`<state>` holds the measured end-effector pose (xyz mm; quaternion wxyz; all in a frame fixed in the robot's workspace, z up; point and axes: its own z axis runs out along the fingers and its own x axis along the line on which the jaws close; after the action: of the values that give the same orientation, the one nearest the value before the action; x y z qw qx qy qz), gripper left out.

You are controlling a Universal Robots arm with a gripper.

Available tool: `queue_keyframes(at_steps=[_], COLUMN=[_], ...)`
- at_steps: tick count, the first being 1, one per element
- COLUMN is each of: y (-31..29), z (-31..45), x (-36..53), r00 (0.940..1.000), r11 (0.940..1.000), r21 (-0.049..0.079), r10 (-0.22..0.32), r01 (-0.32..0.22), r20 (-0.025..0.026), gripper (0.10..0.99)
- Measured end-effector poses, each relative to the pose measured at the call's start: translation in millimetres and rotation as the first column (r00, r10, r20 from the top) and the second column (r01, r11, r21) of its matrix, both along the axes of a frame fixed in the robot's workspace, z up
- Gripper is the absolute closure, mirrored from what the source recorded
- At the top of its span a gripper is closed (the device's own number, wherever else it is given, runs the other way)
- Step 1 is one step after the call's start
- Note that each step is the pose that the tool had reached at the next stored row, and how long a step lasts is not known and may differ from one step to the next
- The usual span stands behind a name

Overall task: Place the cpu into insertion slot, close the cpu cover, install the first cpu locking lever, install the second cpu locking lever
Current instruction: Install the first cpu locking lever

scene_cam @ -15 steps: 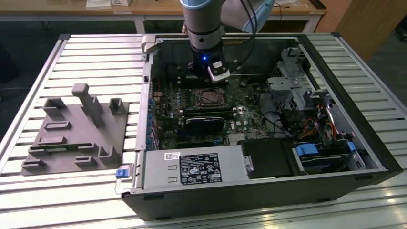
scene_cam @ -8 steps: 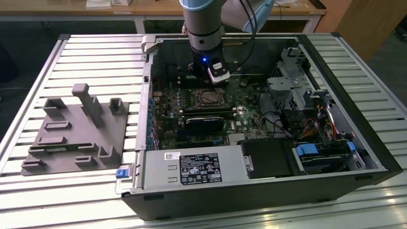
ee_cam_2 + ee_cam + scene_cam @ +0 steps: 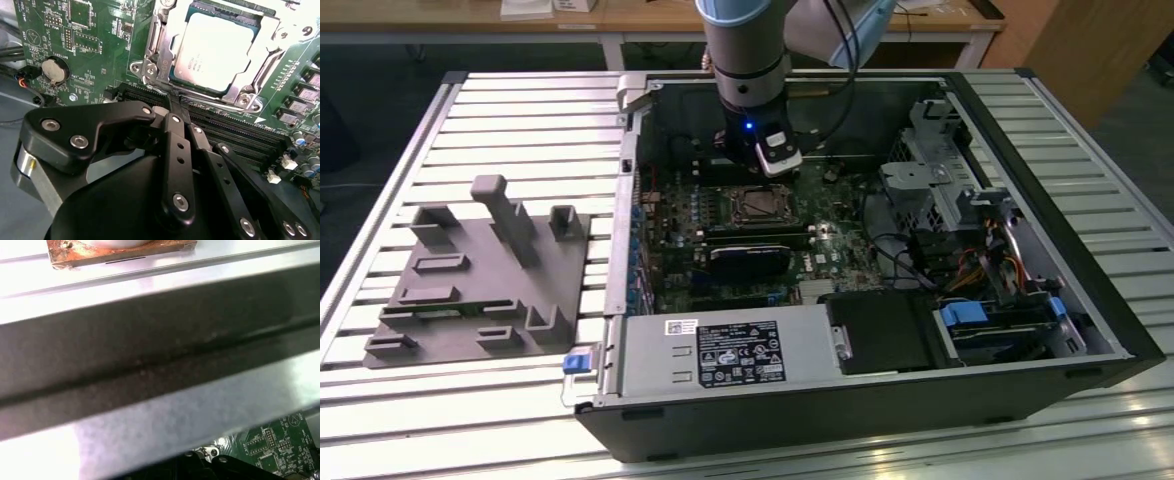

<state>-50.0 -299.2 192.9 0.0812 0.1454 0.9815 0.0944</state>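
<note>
2nd wrist view: cpu [image 3: 212, 50] seated, cpu cover [image 3: 165, 47] closed over it

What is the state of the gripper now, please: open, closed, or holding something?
Gripper: closed, fingers pressed together and holding nothing, its tip just beside the cover that lies over the cpu in the socket.

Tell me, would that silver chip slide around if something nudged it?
Probably not: the chip sits flat inside the metal frame, which rims its edges. It looks thin, stiff and likely light, with a smooth top that could be slippery.
</note>
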Motion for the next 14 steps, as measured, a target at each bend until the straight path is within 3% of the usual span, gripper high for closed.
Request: queue_keyframes(at_steps=[14], y=[0.1], z=[11.6], x=[0.3], r00=[1.0], r11=[1.0], r21=[-0.003], r10=[-0.003], r01=[0.003], r20=[0.0002], gripper=[0.98])
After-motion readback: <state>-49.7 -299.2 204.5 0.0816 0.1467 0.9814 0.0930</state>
